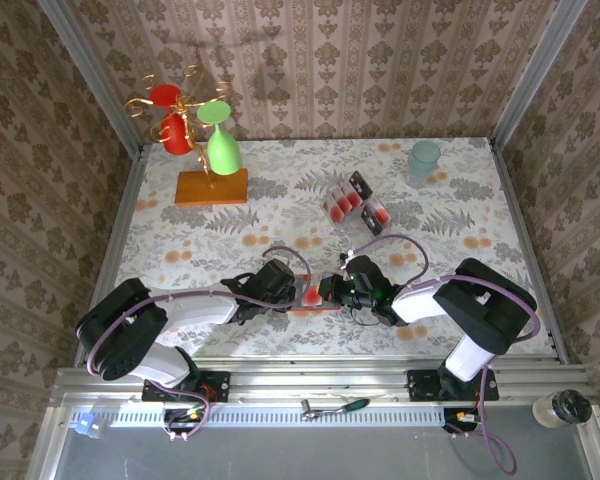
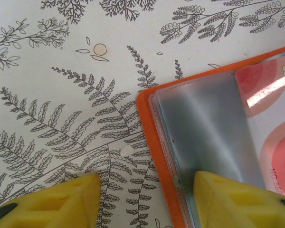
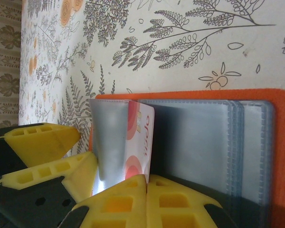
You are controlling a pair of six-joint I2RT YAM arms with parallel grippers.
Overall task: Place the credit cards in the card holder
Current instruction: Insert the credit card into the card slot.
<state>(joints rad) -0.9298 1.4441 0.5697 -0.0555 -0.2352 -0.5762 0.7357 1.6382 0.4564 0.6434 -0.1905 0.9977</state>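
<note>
Two arms reach in low and meet at the near middle of the bench (image 1: pixel 180 240), over the open card holder (image 1: pixel 315 300). Orange script on the pink credit card (image 3: pixel 138 137) is too slanted to read; the left wrist view shows what looks like "NO 88" beside its red circles. The right gripper (image 3: pixel 146 180) has its jaws pinched on this card, upright at a clear sleeve (image 3: pixel 199 137). The left gripper (image 2: pixel 147 190) has its jaws wide, one finger on the holder, one on the bench. Other credit cards (image 1: pixel 345 203) lie farther back, close together.
</note>
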